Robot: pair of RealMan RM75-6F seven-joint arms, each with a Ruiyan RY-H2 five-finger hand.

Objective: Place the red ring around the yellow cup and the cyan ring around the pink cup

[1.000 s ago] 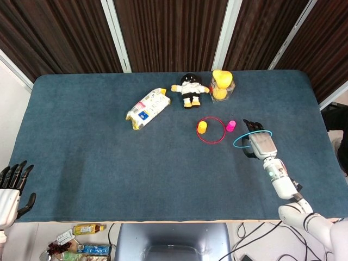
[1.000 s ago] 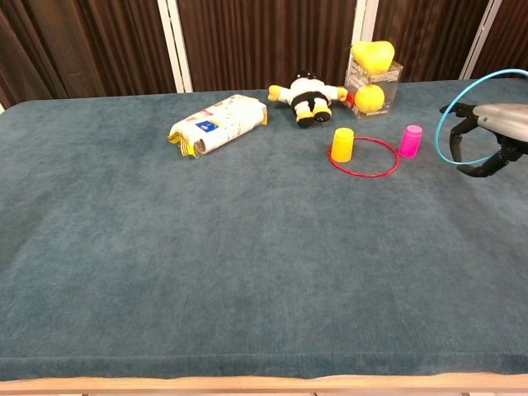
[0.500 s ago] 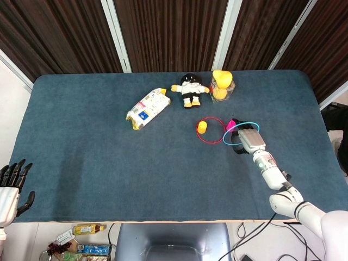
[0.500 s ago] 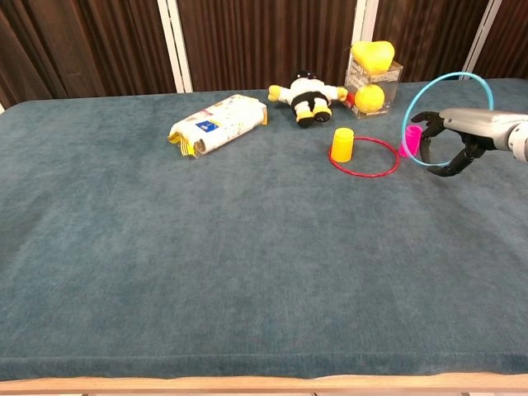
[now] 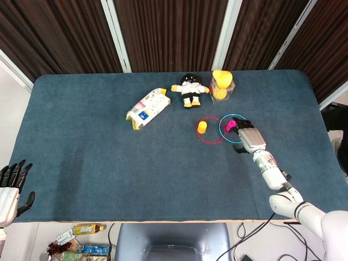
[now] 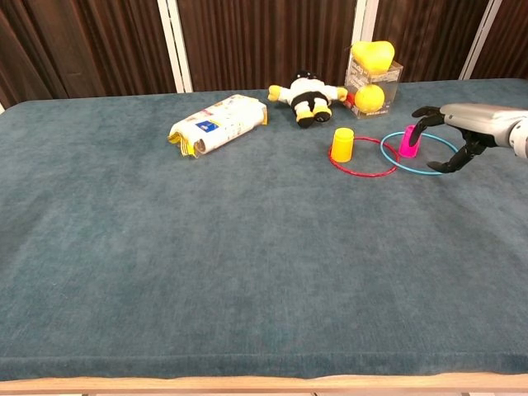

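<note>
The cyan ring (image 5: 219,129) (image 6: 417,172) lies flat on the table around the pink cup (image 5: 231,125) (image 6: 408,141). My right hand (image 5: 247,138) (image 6: 464,125) hovers over the ring's right side with fingers spread and nothing in it; its fingertips are close to the ring's rim. The red ring (image 5: 210,143) (image 6: 363,176) lies around the yellow cup (image 5: 202,127) (image 6: 341,144), and the two rings overlap slightly. My left hand (image 5: 10,187) hangs open off the table's near left corner, seen only in the head view.
At the back stand a snack bag (image 5: 147,107) (image 6: 216,122), a plush doll (image 5: 190,89) (image 6: 305,95) and a clear box with yellow balls (image 5: 221,86) (image 6: 371,78). The blue table (image 5: 109,163) stretches wide to the left and front.
My right hand carried the cyan ring left and down over the pink cup and let it go. The ring, upright a moment ago, now lies flat. The left hand barely moved.
</note>
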